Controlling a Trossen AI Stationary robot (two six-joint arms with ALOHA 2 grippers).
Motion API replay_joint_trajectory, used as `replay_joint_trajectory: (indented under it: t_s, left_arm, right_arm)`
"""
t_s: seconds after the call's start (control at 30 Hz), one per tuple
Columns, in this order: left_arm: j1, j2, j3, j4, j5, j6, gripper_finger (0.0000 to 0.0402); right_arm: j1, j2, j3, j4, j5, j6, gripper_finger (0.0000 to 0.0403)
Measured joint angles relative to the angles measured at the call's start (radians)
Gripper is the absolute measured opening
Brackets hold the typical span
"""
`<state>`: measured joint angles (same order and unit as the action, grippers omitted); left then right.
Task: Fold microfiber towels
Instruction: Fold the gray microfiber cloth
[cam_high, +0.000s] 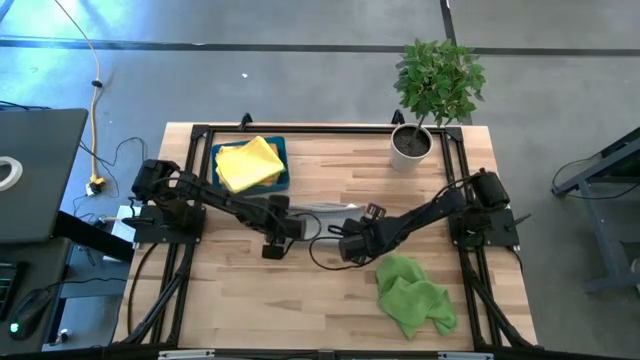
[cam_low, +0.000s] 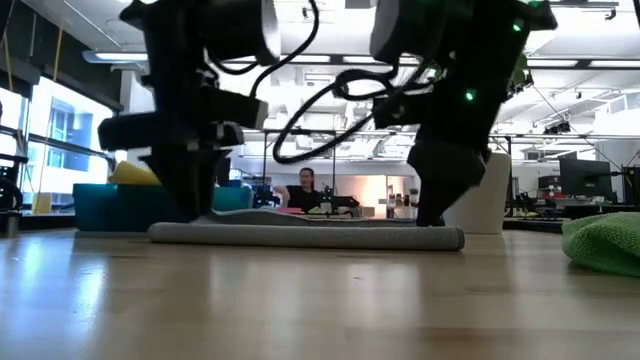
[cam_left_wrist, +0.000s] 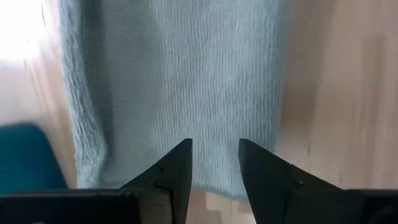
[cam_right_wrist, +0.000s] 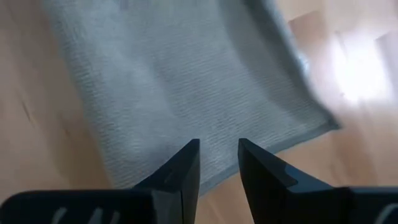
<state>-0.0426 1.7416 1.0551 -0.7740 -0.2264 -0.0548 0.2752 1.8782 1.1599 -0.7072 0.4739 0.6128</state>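
Grey towel is laid flat, folded, mid-table between both arms. Left gripper is held above its one end, fingers parted, nothing pinched. Right gripper is held over opposite end, fingers likewise parted, empty. Yellow towel is seen in teal tray. Green towel is crumpled near table's front right.

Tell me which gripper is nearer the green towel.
Right. The right gripper sits just up and left of the green towel, over the grey towel; the left gripper is farther left, beyond it.
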Motion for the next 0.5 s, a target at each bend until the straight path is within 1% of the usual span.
replay_joint_trajectory:
  t_s: [0.13,0.27,0.4,0.5]
  left_arm:
    - [-0.004,0.000,-0.052,0.071,0.001,-0.091,0.0119]
    - [-0.015,-0.003,-0.118,0.154,0.034,-0.220,0.0119]
    - [-0.058,-0.006,-0.135,0.185,0.059,-0.336,0.0119]
    - [-0.103,-0.004,-0.134,0.227,0.128,-0.378,0.0119]
  right_arm:
    - [0.017,-0.001,-0.029,0.026,-0.013,0.016,0.0101]
    - [0.029,-0.023,-0.019,-0.053,0.008,0.017,0.0100]
    - [0.034,-0.096,-0.016,-0.127,0.049,0.024,0.0100]
    - [0.034,-0.176,-0.026,-0.211,0.110,0.079,0.0100]
